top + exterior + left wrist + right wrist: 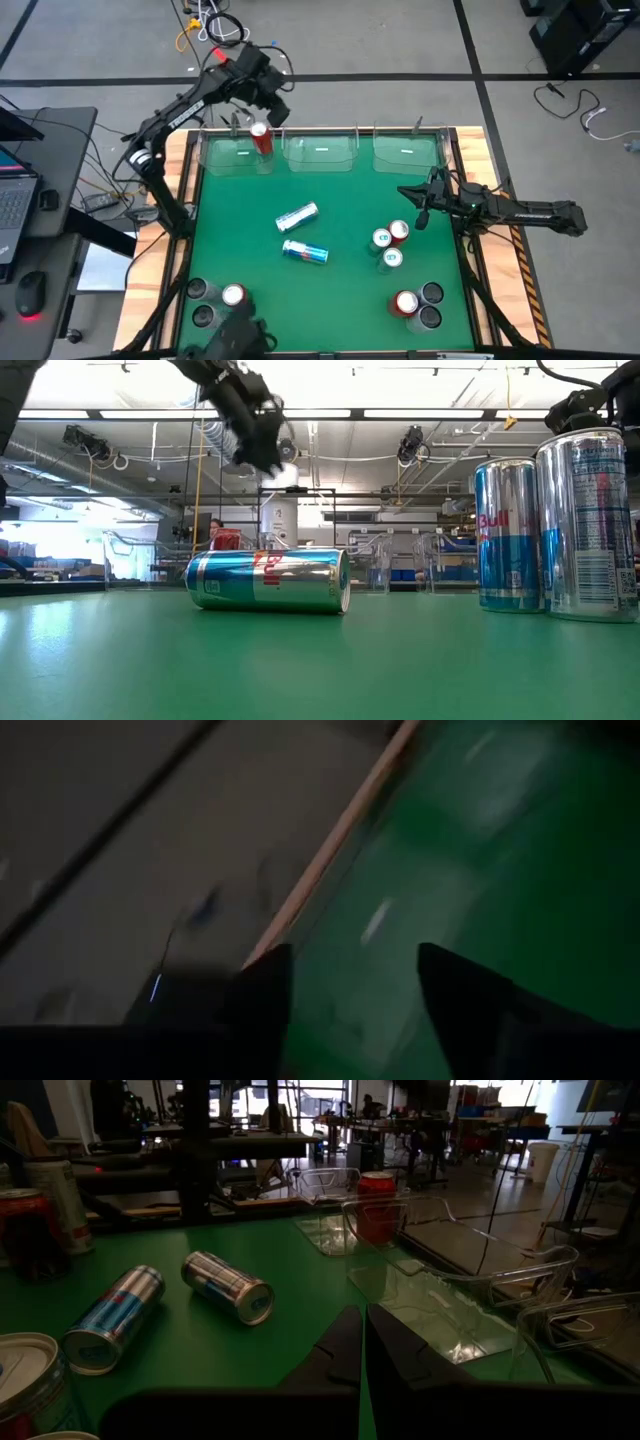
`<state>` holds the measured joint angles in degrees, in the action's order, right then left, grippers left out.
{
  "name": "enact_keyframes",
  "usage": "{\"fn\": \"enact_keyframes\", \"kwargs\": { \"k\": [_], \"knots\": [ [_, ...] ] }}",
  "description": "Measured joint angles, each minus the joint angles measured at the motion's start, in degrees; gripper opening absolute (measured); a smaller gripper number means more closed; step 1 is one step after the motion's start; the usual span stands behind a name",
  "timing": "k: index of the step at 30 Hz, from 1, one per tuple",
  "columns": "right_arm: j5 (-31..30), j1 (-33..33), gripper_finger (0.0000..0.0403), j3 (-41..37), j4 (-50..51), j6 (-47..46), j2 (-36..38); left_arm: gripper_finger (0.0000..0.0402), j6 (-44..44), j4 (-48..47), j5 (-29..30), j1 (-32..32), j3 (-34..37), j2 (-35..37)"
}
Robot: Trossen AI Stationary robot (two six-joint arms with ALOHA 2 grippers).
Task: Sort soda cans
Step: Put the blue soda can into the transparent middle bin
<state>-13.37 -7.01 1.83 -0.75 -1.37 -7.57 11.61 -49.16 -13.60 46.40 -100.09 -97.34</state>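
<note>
Green felt covers your table, and three clear bins line its far edge so each colour gets its own home. You have one red can standing in the far-left bin already, which marks that bin as the red one. Your left gripper sits raised just beyond that bin, fingers apart with nothing between them; I judge it has let go and is clearing out. Two cans lie on their sides mid-table, a silver one and a blue one, so they will need a grasp across the barrel. Upright cans wait in clusters at the near left and on the right. Your right gripper is parked at the right edge, fingers pressed together and empty.
</note>
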Motion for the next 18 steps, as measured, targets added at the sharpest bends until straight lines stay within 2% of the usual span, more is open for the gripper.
{"fn": "enact_keyframes", "kwargs": {
  "k": [4, 9, 14, 18],
  "knots": [
    [0.0, 0.0, 0.0007, 0.0, 0.0, 0.0, 0.0, 0.0142, 0.0, 11.4, -5.9, -3.3, 5.1, 4.7],
    [0.0, 0.0, 0.0007, 0.0, 0.0, 0.0, 0.0, 0.0076, -0.1, 24.6, -7.1, -7.1, 14.4, 10.1],
    [0.0, 0.0, 0.0007, 0.0, 0.0, 0.0, 0.0, 0.0033, -0.2, 35.5, -7.1, -10.6, 24.8, 15.7],
    [0.0, 0.0, 0.0007, 0.0, 0.0, 0.0, 0.0, 0.0014, -1.3, 43.1, -7.1, -12.6, 32.4, 19.8]
  ]
}}
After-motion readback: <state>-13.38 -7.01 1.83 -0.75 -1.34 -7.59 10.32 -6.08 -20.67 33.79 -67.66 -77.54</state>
